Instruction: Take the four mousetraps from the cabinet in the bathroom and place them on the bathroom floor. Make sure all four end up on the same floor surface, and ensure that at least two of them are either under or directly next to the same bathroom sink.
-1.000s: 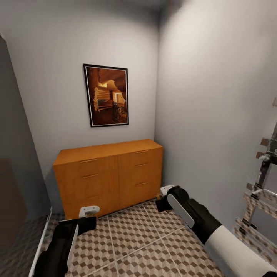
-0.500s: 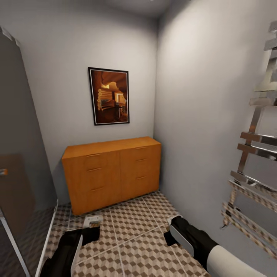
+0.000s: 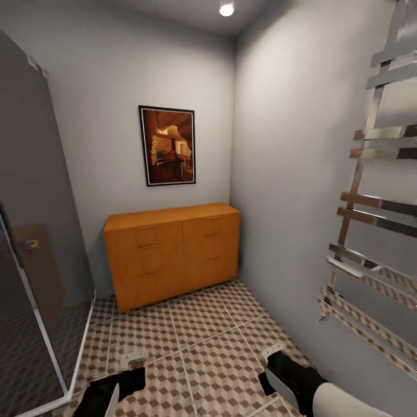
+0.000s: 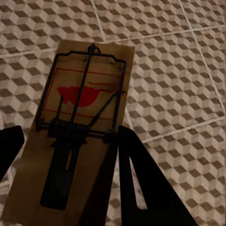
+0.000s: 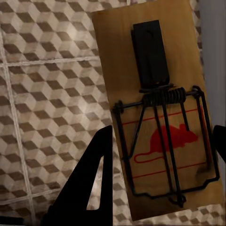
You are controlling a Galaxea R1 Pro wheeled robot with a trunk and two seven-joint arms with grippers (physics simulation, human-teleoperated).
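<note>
Two mousetraps in view, one at each gripper. Head view, left to right: glass shower screen (image 3: 35, 260) at the left edge, then the left gripper (image 3: 132, 360) low over the bathroom floor (image 3: 202, 330), with a pale bit at its tip, too small to tell what it is. Cabinet (image 3: 174, 252) stands against the back wall in the far right corner of the floor, doors and drawers closed, framed picture (image 3: 168, 145) on the wall above it. Right gripper (image 3: 272, 353) is low near the right wall, chrome towel rail (image 3: 370, 231) beyond it on that wall.

Left wrist view: left mousetrap (image 4: 77, 127) sits between the dark fingers (image 4: 136, 183), wooden base with black wire and a red mouse print; jaws pinching its sides, tiles behind it.

Right wrist view: right mousetrap (image 5: 162, 108) same kind, held between the fingers (image 5: 89, 183), jaws closed on its edges, tiles and a strip of grey wall behind. Cannot tell whether either trap touches the floor
</note>
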